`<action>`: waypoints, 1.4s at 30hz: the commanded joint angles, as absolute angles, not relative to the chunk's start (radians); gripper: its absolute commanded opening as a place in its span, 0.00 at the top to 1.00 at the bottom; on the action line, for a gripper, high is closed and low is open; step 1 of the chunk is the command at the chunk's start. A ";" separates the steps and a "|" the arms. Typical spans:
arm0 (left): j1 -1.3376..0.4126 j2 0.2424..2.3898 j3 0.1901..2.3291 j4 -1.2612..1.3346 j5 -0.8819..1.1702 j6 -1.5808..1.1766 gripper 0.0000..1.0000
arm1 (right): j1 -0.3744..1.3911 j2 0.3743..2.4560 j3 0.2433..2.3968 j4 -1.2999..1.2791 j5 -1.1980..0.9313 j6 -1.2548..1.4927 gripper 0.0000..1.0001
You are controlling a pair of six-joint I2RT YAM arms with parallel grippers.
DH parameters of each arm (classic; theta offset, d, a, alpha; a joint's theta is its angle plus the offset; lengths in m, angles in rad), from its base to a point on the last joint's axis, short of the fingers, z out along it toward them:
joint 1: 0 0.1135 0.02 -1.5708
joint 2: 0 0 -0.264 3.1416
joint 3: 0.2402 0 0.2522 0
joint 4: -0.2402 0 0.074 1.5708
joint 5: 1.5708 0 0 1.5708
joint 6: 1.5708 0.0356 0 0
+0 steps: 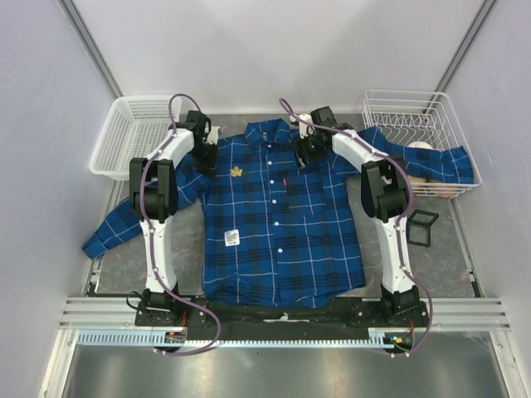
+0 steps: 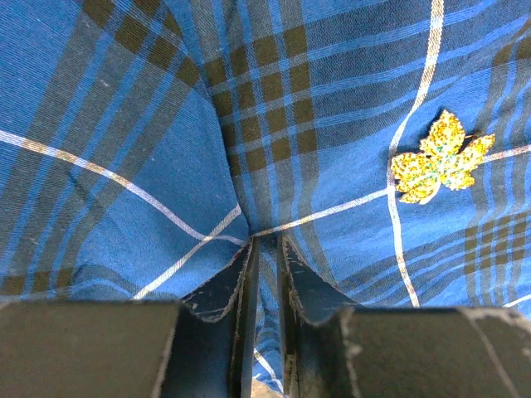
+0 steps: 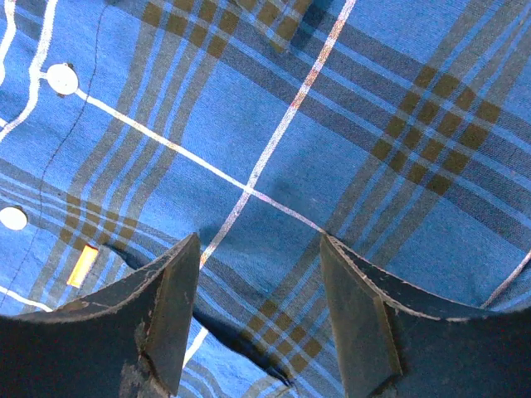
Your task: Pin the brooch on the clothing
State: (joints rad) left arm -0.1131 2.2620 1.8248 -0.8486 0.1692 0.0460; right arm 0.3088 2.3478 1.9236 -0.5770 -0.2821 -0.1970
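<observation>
Now the brooch point(image 2: 442, 157) lies on the shirt point(image 1: 282, 249), below and left of the collar point(image 1: 265, 130). Farther left of the collar, the left gripper point(image 2: 265, 240) pinches a fold of shirt; the right gripper point(image 3: 259, 240), spread, rests right of it. Tugging that fold could tip an unfastened brooch off.

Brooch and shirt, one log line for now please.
brooch: lying on shirt | left gripper: shut on shirt fold | right gripper: open over shirt

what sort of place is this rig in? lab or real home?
Probably a lab test cell: plain white walls close around the table, left arm and right arm bolted to an aluminium rail, a shirt spread flat, plastic basket and wire basket behind.
</observation>
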 commanded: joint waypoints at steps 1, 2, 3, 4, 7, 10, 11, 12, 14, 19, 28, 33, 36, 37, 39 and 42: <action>-0.089 2.345 1.905 -0.865 0.118 0.109 0.78 | 0.321 2.427 2.009 -0.575 -0.250 -0.158 0.32; -0.087 2.352 1.937 -0.865 0.118 0.112 0.78 | 0.321 2.433 2.014 -0.574 -0.245 -0.156 0.32; -0.084 2.358 1.954 -0.864 0.120 0.121 0.77 | 0.321 2.433 2.020 -0.574 -0.236 -0.152 0.32; -0.083 2.365 1.968 -0.853 0.130 0.126 0.76 | 0.321 2.433 2.028 -0.571 -0.232 -0.147 0.31; -0.078 2.368 2.045 -0.851 0.179 0.150 0.72 | 0.321 2.413 2.033 -0.565 -0.239 -0.137 0.25; -0.080 2.315 2.046 -0.827 0.263 0.167 0.61 | 0.321 2.366 2.013 -0.542 -0.268 -0.137 0.21; -0.081 2.268 2.043 -0.806 0.284 0.166 0.58 | 0.321 2.327 2.005 -0.532 -0.278 -0.137 0.20; -0.086 2.246 2.040 -0.798 0.297 0.164 0.52 | 0.321 2.307 1.997 -0.522 -0.287 -0.135 0.18; -0.092 2.195 2.040 -0.782 0.328 0.158 0.43 | 0.322 2.245 1.983 -0.497 -0.310 -0.133 0.09; -0.091 2.001 1.991 -0.766 0.406 0.137 0.23 | 0.319 2.108 1.945 -0.463 -0.313 -0.135 0.02; -0.089 1.636 1.664 -0.631 0.362 0.124 0.01 | 0.314 1.626 1.497 -0.324 -0.181 -0.117 0.02; -0.094 1.392 1.369 -0.532 0.339 0.120 0.01 | 0.313 1.382 1.209 -0.304 -0.066 -0.093 0.02; -0.104 1.287 1.195 -0.488 0.324 0.103 0.01 | 0.313 1.293 1.051 -0.307 -0.087 -0.133 0.02; -0.109 1.267 1.119 -0.474 0.313 0.097 0.01 | 0.313 1.273 0.984 -0.307 -0.098 -0.138 0.02; -0.123 1.218 1.047 -0.430 0.299 0.086 0.01 | 0.311 1.223 0.930 -0.307 -0.121 -0.141 0.02; -0.159 1.186 0.950 -0.378 0.229 0.057 0.01 | 0.313 1.177 0.865 -0.298 -0.126 -0.115 0.02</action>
State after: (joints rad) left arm -0.1200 1.2587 1.0267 -0.5167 0.3088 0.1085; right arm 0.3161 1.2556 0.9131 -0.3279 -0.1181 -0.1242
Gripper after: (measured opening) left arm 0.991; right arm 0.982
